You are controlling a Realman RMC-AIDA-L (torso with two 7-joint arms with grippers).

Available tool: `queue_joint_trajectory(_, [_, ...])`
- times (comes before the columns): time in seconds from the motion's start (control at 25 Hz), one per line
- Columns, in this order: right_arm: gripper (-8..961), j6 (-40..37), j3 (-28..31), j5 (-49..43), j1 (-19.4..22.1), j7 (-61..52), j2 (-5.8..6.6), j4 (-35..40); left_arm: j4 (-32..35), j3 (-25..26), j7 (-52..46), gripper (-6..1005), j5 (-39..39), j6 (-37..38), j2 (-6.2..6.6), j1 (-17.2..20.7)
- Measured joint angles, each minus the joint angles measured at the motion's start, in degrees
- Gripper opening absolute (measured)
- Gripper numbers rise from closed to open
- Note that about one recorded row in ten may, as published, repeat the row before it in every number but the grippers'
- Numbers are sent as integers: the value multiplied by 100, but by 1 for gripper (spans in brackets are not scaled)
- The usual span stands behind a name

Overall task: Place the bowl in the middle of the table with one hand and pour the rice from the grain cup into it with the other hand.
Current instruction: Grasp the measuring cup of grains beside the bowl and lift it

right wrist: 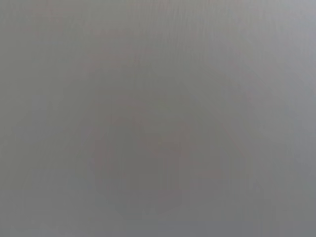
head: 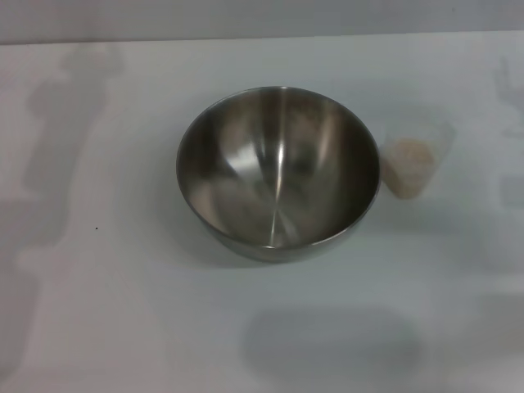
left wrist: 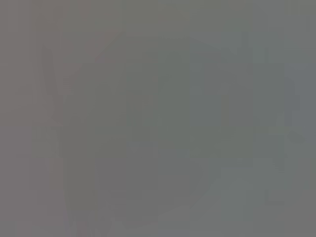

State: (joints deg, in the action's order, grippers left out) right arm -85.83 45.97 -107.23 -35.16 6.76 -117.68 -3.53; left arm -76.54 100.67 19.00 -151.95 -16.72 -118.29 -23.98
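In the head view the steel bowl (head: pixel 277 172) stands upright near the middle of the white table (head: pixel 123 311). Its inside is bare metal, with no grains in it. Just to its right stands the small clear grain cup (head: pixel 412 160), upright, with pale rice (head: pixel 408 157) in it. The cup is close to the bowl's rim but apart from it. Neither gripper shows in the head view. Both wrist views show only a flat grey field with nothing to make out.
Faint arm shadows lie on the table at the far left (head: pixel 57 164) and far right (head: pixel 512 98). The table's far edge (head: pixel 262 39) meets a grey wall.
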Motion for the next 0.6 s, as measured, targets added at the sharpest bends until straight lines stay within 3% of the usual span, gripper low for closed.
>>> queue_joint_trajectory(0.12, [662,7,0,0,3,1,0,5,378,-632,-152,280,25,2324,-8,572])
queue_joint_trajectory(0.16, [662,13,0,0,11,2,0,7,883,-1050,-529,280,27,3981,-8,758])
queue_joint_trajectory(0.2, [662,13,0,0,11,2,0,7,883,-1050,-529,279,27,3981,-8,758])
queue_joint_trajectory(0.32, [662,9,0,1,48,-11,-9,9,2034,-1582,-1334,278,-56,6271,4,725])
queue_joint_trajectory(0.36, [662,11,0,1,80,-24,-21,9,2857,-1779,-1886,277,-173,7465,9,554])
queue_joint_trajectory(0.4, [662,11,0,1,80,-24,-21,9,2857,-1779,-1886,277,-173,7465,9,554])
queue_joint_trajectory(0.56, [662,14,-5,1,180,-29,-65,-16,4192,-1996,-2937,278,-367,8537,-25,296])
queue_joint_trajectory(0.6, [662,14,-5,1,180,-29,-65,-16,4192,-1996,-2937,279,-367,8537,-25,296])
